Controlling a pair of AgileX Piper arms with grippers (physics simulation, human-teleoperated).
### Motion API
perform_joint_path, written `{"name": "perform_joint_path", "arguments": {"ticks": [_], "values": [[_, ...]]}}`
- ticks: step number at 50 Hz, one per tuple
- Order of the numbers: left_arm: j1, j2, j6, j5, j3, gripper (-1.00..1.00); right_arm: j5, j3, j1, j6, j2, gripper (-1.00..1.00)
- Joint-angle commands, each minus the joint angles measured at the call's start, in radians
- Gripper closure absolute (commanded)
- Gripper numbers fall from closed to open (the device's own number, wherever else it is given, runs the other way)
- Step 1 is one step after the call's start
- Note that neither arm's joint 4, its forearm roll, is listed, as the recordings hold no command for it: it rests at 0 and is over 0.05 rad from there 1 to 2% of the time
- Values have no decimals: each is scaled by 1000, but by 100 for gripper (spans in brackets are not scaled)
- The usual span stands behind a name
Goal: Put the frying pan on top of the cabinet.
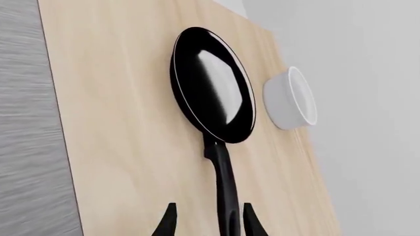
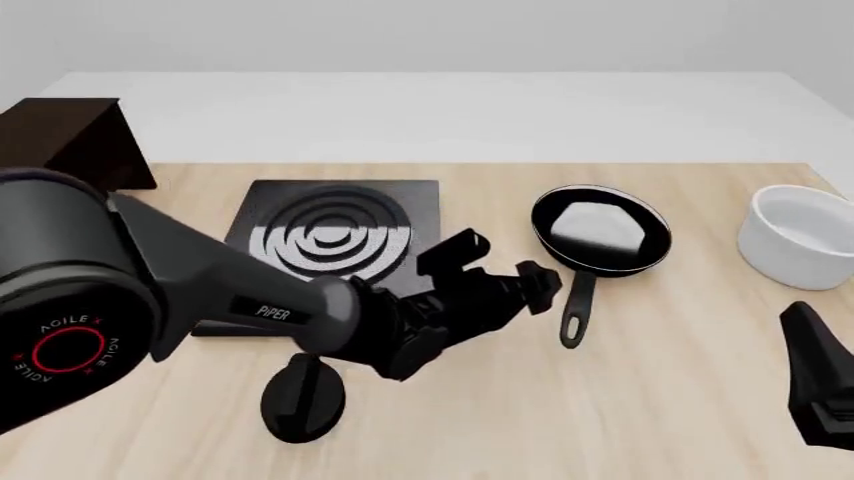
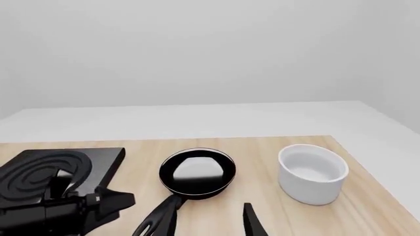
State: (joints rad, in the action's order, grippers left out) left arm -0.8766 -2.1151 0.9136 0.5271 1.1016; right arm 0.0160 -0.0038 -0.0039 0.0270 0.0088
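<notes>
**Left pincer lining up on the pan handle**

I am seeing the cabinet (image 2: 74, 140) sitting at the table's (image 2: 441, 420) far left corner. My left gripper (image 2: 541, 285) is hanging spread open, holding nothing, its fingers straddling the handle end of the frying pan (image 2: 601, 232), which is lying toward the far right. My right gripper (image 3: 210, 223) is also waiting open, empty.

The frying pan (image 2: 601, 229) lies between the stove plate (image 2: 334, 240), left, and bowl (image 2: 805, 238), right
</notes>
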Motion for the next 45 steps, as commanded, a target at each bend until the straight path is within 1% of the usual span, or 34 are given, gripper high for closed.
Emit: {"name": "perform_joint_path", "arguments": {"ticks": [1, 16, 24, 32, 45], "values": [[2, -36, 2, -4, 35, -100, 2, -1, -1, 4, 4, -100], [-9, -80, 9, -7, 75, -100, 5, 1, -1, 7, 6, -100], [-16, -92, 3, -8, 87, -100, 2, 1, -3, 10, 2, -100], [-15, -117, -11, -25, 118, -100, 2, 0, -3, 10, 4, -100], [-34, -134, -11, -36, 144, -100, 2, 0, -3, 9, 4, -100]]}}
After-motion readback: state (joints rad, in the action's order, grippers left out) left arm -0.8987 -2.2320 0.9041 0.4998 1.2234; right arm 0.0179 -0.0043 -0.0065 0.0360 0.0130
